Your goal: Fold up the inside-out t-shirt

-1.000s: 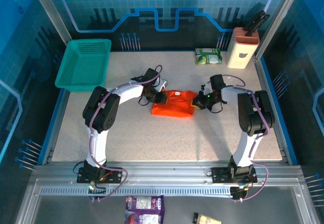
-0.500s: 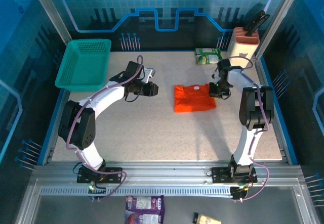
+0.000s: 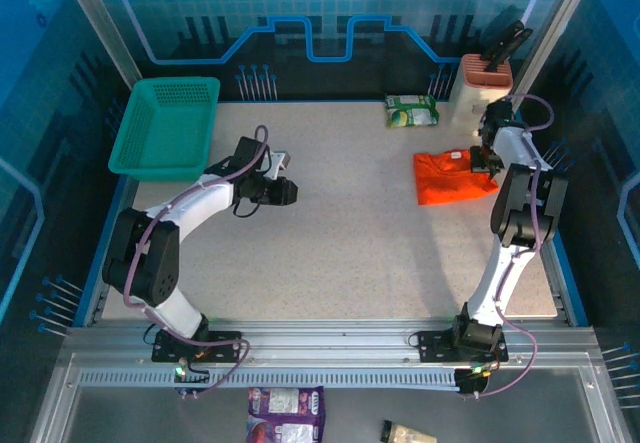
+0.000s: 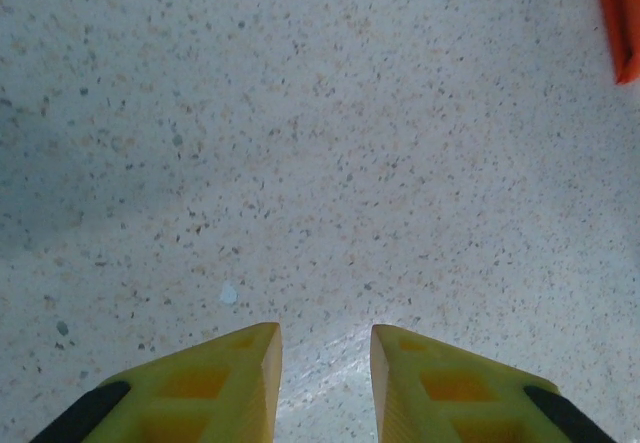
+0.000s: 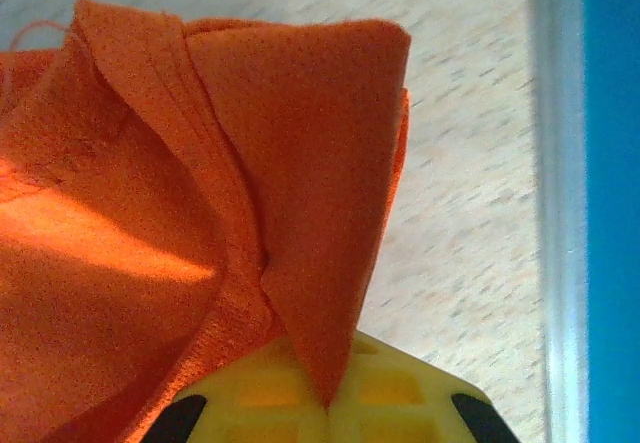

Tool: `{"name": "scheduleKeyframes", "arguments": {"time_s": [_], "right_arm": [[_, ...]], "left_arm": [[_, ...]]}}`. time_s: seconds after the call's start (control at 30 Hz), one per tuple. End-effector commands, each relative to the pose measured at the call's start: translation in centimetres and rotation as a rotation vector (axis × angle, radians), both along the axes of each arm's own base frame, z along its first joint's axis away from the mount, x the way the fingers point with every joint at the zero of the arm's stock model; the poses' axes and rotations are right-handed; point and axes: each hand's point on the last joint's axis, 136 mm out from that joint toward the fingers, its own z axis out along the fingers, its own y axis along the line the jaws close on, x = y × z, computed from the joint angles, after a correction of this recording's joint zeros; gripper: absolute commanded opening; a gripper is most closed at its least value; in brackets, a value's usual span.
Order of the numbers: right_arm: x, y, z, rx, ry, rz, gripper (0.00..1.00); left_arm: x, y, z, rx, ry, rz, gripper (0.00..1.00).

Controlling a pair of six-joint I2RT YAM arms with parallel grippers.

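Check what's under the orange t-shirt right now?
Speckled table under the t-shirt; its right edge is pinched in the shut right gripper. Anything beneath the folded cloth is hidden.

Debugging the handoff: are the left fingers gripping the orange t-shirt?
No, in the left wrist view the left fingers stand apart over bare table, with the t-shirt off at the frame's top right corner.
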Motion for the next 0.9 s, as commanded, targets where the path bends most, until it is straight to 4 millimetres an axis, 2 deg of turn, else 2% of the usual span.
{"name": "scheduleKeyframes", "arguments": {"time_s": [0.0, 0.17, 0.47, 0.57, 0.63, 0.8, 0.87], "right_arm": [[1.3, -3.6, 0.3, -0.075, -0.027, -0.038, 0.00], [1.8, -6.0, 0.1, -0.117, -0.048, -0.072, 0.00], [2.4, -7.1, 0.6, -0.168, -0.124, -0.101, 0.02], [2.2, -7.3, 1.6, -0.187, -0.143, -0.118, 0.14], [1.8, -7.1, 2.4, -0.203, -0.167, -0.129, 0.29], [0.5, -6.3, 6.4, -0.279, -0.265, -0.146, 0.54], [0.1, -5.1, 7.8, -0.274, -0.313, -0.139, 0.60]], "left_arm": [[-0.2, 1.3, 0.1, -0.003, -0.005, 0.037, 0.30], [-0.2, 3.4, -0.1, -0.004, -0.003, 0.086, 0.31], [-0.4, 5.0, -0.1, 0.004, -0.003, 0.121, 0.31], [-0.5, 5.6, -0.3, 0.017, -0.003, 0.140, 0.32], [-0.6, 6.1, -0.5, 0.030, -0.009, 0.156, 0.34], [-0.6, 7.6, -0.5, 0.058, -0.026, 0.208, 0.42], [-0.6, 8.3, -0.6, 0.080, -0.037, 0.231, 0.50]]}}
